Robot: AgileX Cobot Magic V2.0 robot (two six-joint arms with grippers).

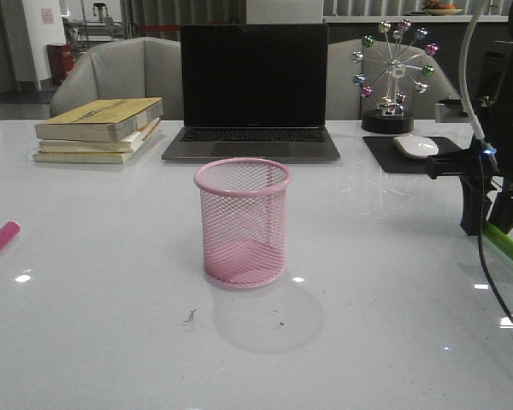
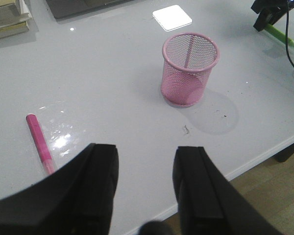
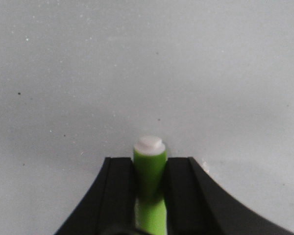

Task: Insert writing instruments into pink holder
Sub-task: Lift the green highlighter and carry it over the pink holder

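The pink holder (image 1: pixel 242 224) stands upright and empty at the middle of the table (image 1: pixel 111 342), in front of the laptop (image 1: pixel 252 90). Neither marker is in it yet. From my seat, the step in hand is the first pick: the right gripper (image 3: pixel 149 196) is down at the table's right edge with its fingers on either side of the green marker (image 3: pixel 150 181), and the right wrist view shows both pads pressed against the barrel, white end poking out ahead — I read that as clamped on the marker. The marker seems to lie on the surface, not lifted.

Next I'd judge the move to be a lift, a swing leftward to above the holder's rim, then tipping the marker toward vertical so it drops in cleanly. The grip sits close to the white end, so the long tail may swing.

The pink marker (image 2: pixel 39 142) lies flat near the table's left edge, well apart from the holder. The left gripper (image 2: pixel 146 186) hangs above the near edge, jaws about half open and holding nothing.

Around it: a stack of books (image 1: pixel 100 128) back left, a mouse (image 1: pixel 416 145) on its pad and a ferris-wheel ornament (image 1: pixel 393 73) back right — all behind the holder, so the path across looks unobstructed. The right arm's cable (image 1: pixel 496 299) trails near the marker, and I'd watch that.
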